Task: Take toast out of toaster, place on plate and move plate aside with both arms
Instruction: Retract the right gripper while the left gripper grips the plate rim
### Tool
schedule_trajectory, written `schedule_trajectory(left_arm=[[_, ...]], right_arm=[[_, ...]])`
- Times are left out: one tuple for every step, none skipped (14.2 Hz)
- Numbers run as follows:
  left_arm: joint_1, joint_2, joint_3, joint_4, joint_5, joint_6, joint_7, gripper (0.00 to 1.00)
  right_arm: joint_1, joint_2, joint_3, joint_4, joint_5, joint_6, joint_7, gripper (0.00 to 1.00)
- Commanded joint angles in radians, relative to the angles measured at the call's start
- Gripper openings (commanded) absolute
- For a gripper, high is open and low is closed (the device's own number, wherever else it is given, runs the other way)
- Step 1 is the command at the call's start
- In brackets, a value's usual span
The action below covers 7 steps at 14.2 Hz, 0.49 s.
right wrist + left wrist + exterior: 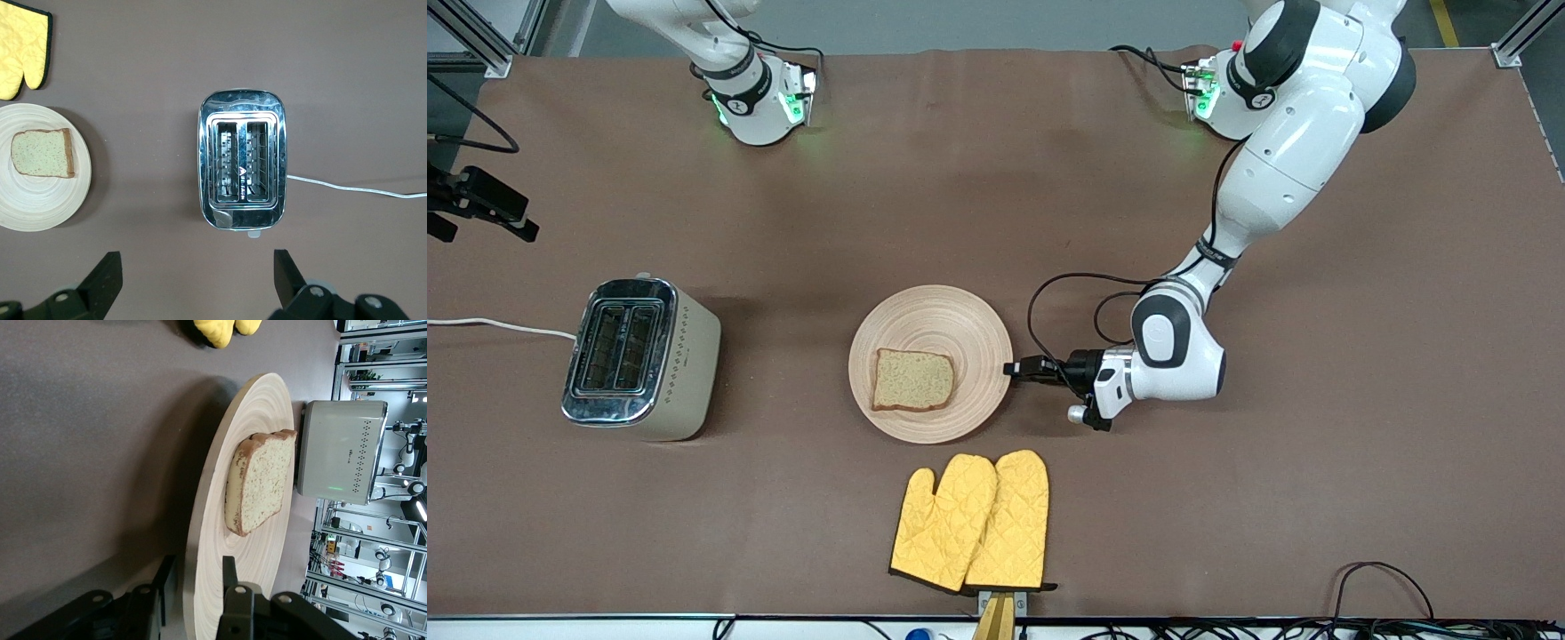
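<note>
The toast (911,380) lies flat on the round wooden plate (934,311) in the middle of the table. My left gripper (1012,367) is low at the plate's rim on the side toward the left arm's end. In the left wrist view its open fingers (229,570) straddle the rim of the plate (260,407), one above and one below, with the toast (257,480) just ahead. My right gripper (193,267) is open and empty, high over the toaster (243,160). It is at the left edge of the front view. The right wrist view also shows the plate (33,200) and the toast (43,153).
The silver and beige toaster (640,356) stands toward the right arm's end, both slots empty, its white cord running off the table's edge. Two yellow oven mitts (974,520) lie nearer the front camera than the plate.
</note>
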Motion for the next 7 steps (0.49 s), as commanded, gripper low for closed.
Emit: schedule_trajectory(left_arm=[[-0.021, 0.006, 0.004, 0.006, -0.018, 0.024, 0.001, 0.34], [-0.028, 0.006, 0.004, 0.006, -0.018, 0.036, 0.001, 0.33], [-0.032, 0.011, 0.004, 0.006, -0.018, 0.044, 0.001, 0.30], [-0.040, 0.014, 0.004, 0.006, -0.018, 0.049, -0.001, 0.28], [-0.040, 0.016, 0.004, 0.006, -0.018, 0.050, -0.001, 0.24], [-0.041, 0.016, 0.004, 0.006, -0.015, 0.055, 0.005, 0.11], [-0.040, 0.016, 0.004, 0.006, -0.014, 0.060, 0.009, 0.01]], right_arm=[[0.011, -0.009, 0.003, -0.006, -0.016, 0.009, 0.017, 1.00], [0.012, -0.009, 0.005, -0.006, -0.016, 0.005, 0.017, 1.00], [0.014, -0.009, 0.005, -0.007, -0.016, 0.004, 0.017, 1.00], [0.017, -0.009, 0.005, -0.004, -0.016, 0.004, 0.017, 1.00], [0.022, -0.009, 0.003, -0.004, -0.016, 0.005, 0.017, 1.00], [0.020, -0.009, 0.003, -0.004, -0.016, 0.004, 0.017, 1.00], [0.020, -0.009, 0.003, -0.003, -0.016, 0.005, 0.017, 1.00]])
